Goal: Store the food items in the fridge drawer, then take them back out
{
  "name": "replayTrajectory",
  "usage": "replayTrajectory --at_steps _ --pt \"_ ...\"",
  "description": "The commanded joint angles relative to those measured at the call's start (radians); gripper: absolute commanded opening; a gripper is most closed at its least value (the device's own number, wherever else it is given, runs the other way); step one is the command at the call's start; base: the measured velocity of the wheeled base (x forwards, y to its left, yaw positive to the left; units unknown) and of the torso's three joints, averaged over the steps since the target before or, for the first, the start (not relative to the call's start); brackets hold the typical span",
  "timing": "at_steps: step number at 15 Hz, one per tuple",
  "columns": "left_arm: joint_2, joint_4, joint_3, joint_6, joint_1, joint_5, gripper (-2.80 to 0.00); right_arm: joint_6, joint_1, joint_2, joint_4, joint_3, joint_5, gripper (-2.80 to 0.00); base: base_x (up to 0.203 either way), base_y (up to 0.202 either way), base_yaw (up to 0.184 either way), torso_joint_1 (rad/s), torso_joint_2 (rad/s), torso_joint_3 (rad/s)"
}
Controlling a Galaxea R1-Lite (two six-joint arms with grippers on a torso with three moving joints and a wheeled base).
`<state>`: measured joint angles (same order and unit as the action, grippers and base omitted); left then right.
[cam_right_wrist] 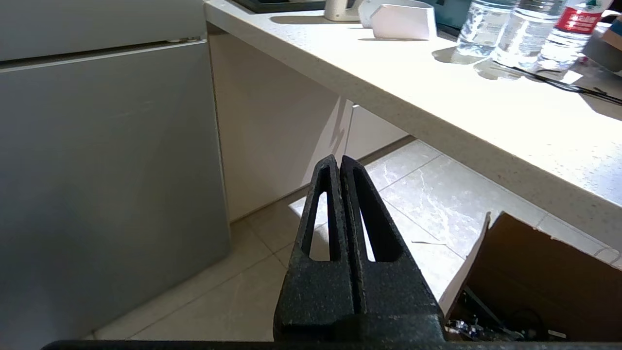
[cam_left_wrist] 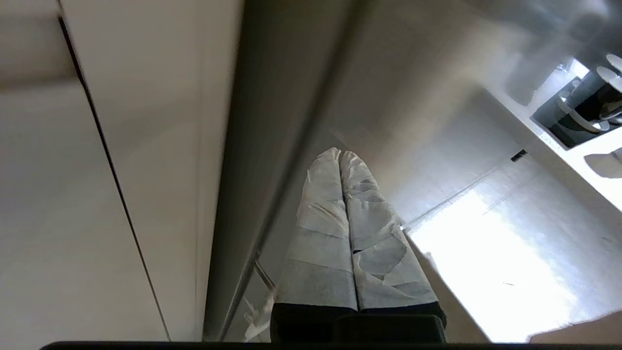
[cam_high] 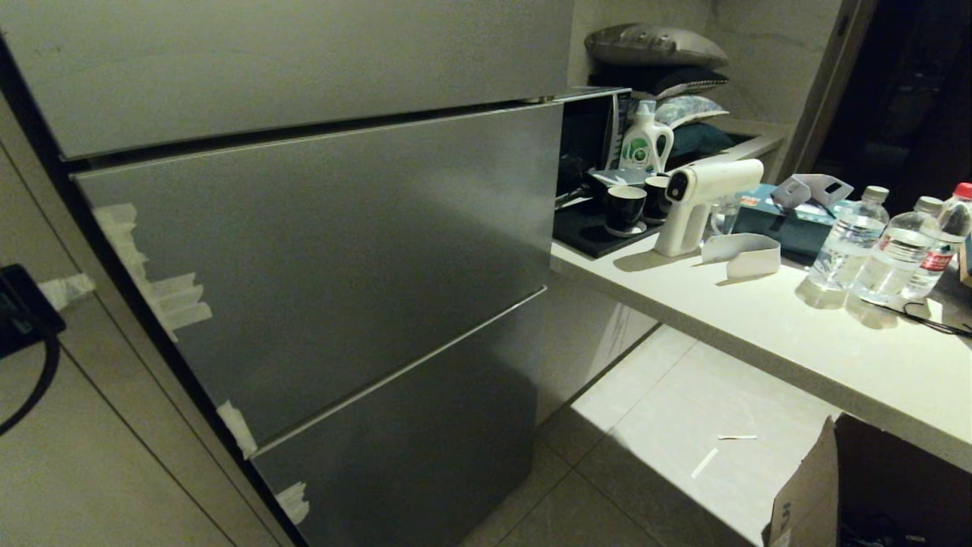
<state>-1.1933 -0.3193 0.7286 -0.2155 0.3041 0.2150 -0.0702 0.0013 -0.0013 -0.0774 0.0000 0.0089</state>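
Closed grey steel fridge fronts [cam_high: 319, 258] across most of the head view, stacked one above another, with scraps of whitish tape [cam_high: 163, 292] along the left edges. No clear plastic fridge drawer and no tan-brown food items visible in any view; whereabouts cannot be told, all fronts shut.

Left gripper [cam_left_wrist: 340, 154] seen from its own wrist camera and at the head view's left edge, wrapped in pale tape, jaws pressed together, tips pointing along the edge of a grey steel front beside a light cabinet panel [cam_left_wrist: 97, 194]; touching or apart cannot be told. Black object with a cable [cam_high: 23, 311] at the head view's left edge, part of the left arm.

Right gripper [cam_right_wrist: 338, 160] seen only from its own wrist camera, black, jaws pressed together and holding nothing, hanging low above the pale tiled floor [cam_right_wrist: 272, 296], between the fridge's lower front and an open brown cardboard box [cam_right_wrist: 529, 272].

To the right, a long white stone surface [cam_high: 759, 319] carrying a white handheld spray device [cam_high: 702, 201], dark cups on a black tray [cam_high: 626, 209], a white detergent bottle [cam_high: 645, 140], a curled strip of white paper [cam_high: 744, 254] and three clear water bottles [cam_high: 896, 247], one red-capped. Grey cushions [cam_high: 657, 49] stacked behind. Two small white scraps [cam_high: 721, 448] on the floor tiles.
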Motion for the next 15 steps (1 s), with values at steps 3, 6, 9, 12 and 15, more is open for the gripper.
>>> replayTrajectory --at_steps 3,6,9,12,15 --pt "-0.122 -0.03 0.031 -0.007 0.073 0.11 -2.8 0.0 0.0 0.0 -0.001 0.031 0.0 -2.8 0.0 0.0 0.0 0.0 0.0 0.0" --pt "-0.144 -0.072 0.028 -0.057 0.072 0.168 -2.8 -0.002 0.0 0.0 0.001 0.031 0.0 -2.8 0.0 0.0 0.0 0.0 0.0 0.0" --pt "-0.156 -0.079 0.037 -0.085 0.069 0.17 -2.8 -0.002 0.0 0.0 0.001 0.031 0.0 -2.8 0.0 0.0 0.0 0.0 0.0 0.0" --pt "-0.169 -0.121 0.035 -0.118 0.062 0.17 -2.8 0.001 0.0 0.0 0.001 0.031 -0.001 -2.8 0.0 0.0 0.0 0.0 0.0 0.0" --pt "-0.183 -0.142 0.035 -0.157 0.044 0.172 -2.8 0.006 0.0 0.0 0.001 0.031 -0.003 -2.8 0.0 0.0 0.0 0.0 0.0 0.0"
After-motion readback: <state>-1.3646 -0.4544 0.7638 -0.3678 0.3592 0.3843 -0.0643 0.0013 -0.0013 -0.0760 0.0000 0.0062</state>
